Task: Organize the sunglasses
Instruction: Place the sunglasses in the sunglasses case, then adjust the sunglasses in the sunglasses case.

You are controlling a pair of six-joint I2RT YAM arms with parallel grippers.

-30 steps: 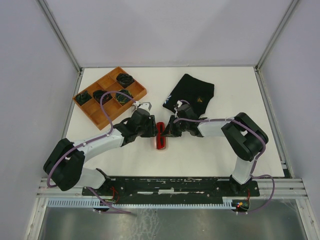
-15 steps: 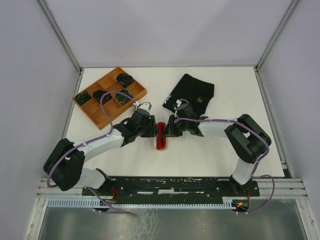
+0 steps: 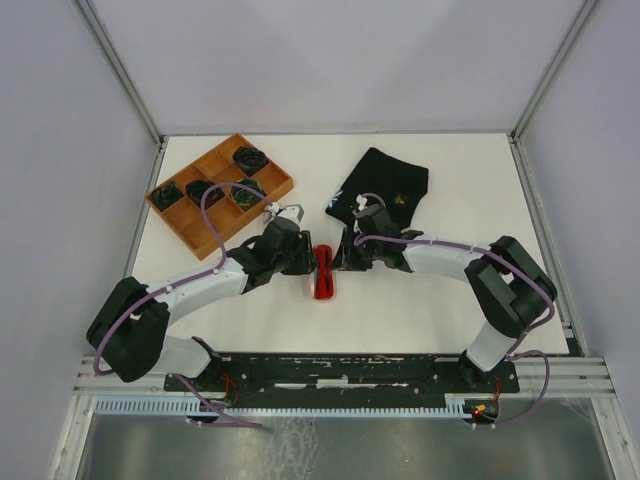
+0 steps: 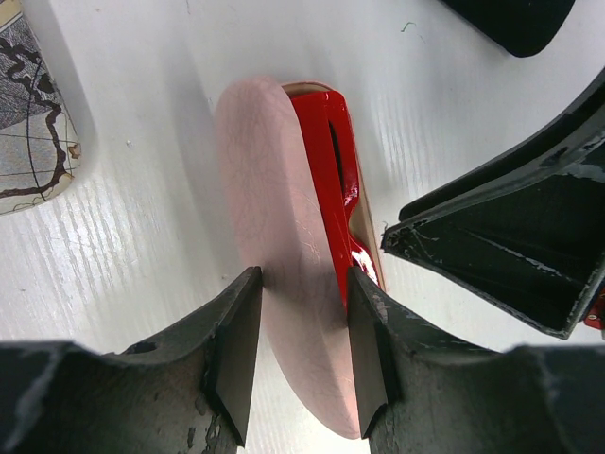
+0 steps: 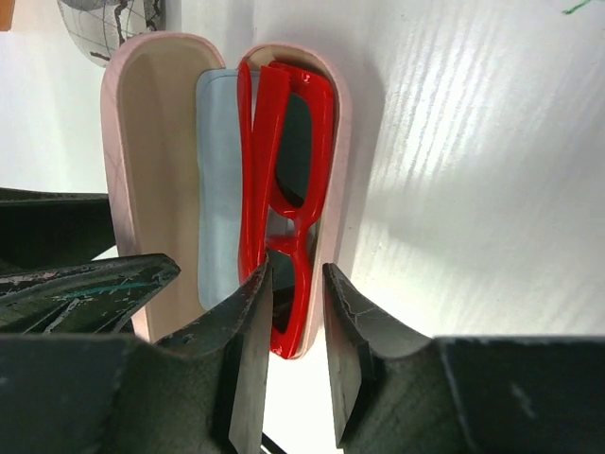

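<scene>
The red sunglasses (image 5: 284, 180) are seen folded inside the open pink case (image 5: 151, 170), which lies on the white bench (image 3: 420, 300). They are set on edge along the half of the case nearer the right arm, beside a pale blue layer (image 5: 217, 189). The other half of the case, its lid, is stood on edge and clamped between the fingers (image 4: 236, 350) of the left gripper (image 4: 302, 350), which are pressed to both of its faces. The right gripper (image 5: 291, 350) is placed over one end of the pink case with its jaws narrow, and the end of the red frame and the case's rim are seen just beyond them, with nothing held. A grey patterned case (image 4: 28, 123) is found just beyond the pink case on the left arm's side. A black cloth (image 3: 385, 185) is spread beyond the pink case on the right arm's side. A wooden tray (image 3: 213, 160), with dark items in four compartments, is set well beyond the pink case to the left.
</scene>
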